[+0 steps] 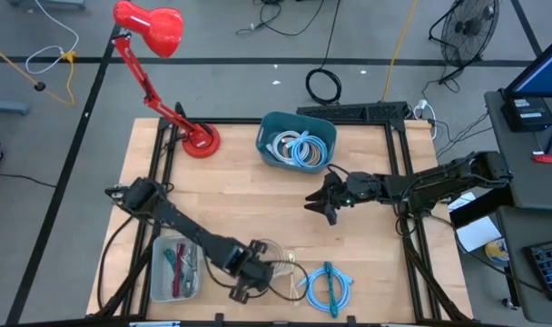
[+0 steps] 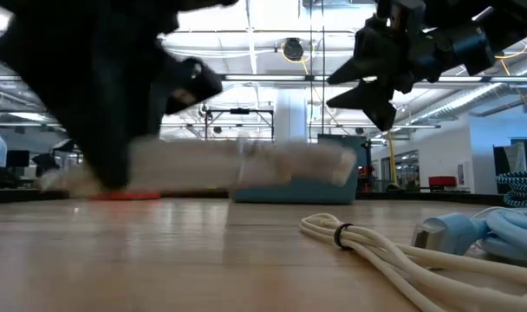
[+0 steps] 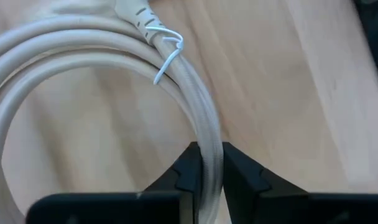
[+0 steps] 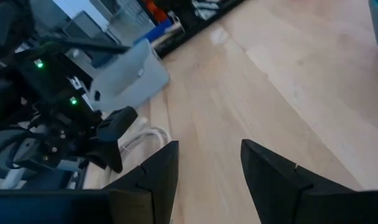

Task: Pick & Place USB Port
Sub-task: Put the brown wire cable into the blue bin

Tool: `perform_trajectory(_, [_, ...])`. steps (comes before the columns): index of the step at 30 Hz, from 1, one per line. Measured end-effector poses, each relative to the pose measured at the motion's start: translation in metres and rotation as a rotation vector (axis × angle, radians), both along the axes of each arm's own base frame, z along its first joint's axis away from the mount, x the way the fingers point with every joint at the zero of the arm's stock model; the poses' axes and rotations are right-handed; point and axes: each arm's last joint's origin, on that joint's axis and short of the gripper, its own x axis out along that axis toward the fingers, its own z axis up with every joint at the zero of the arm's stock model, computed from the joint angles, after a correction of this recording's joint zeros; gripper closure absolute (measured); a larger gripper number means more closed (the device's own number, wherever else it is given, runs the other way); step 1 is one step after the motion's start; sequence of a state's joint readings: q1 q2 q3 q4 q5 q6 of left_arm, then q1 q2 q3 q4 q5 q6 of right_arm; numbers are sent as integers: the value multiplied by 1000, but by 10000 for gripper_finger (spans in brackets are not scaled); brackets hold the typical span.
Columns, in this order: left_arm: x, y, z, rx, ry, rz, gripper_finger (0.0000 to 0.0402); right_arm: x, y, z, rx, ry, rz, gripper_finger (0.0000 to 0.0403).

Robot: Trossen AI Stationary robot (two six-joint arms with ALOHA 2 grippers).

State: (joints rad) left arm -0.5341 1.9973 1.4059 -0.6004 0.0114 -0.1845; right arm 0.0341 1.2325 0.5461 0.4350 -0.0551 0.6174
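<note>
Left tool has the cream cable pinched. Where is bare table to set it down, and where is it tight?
Widest bare wood lies mid-table, bordered by the red lamp, the teal bin and the open right tool. The right half toward the edge is bare too. It is crowded along the near edge: clear tray, left tool on the cream cable, blue cable.

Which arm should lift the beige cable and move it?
Left. The left gripper is already shut on the beige cable at the table's near edge. The right gripper hovers open at mid-table, holding nothing.
</note>
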Motion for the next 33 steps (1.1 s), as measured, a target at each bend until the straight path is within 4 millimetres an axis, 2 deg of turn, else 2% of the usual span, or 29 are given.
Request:
perform_trajectory(9, [4,37,61,-64,-167,181,367,2,0,7,38,-71,-9,236])
perform_trajectory(16, [-2,64,106,-74,-319,306,367,2,0,7,59,-69,-15,236])
perform_trajectory(24, [-7,88,131,-73,-414,493,366,3,2,10,80,-99,-17,236])
perform_trajectory(33, [2,110,140,-77,-527,688,366,4,16,32,121,-323,-50,236])
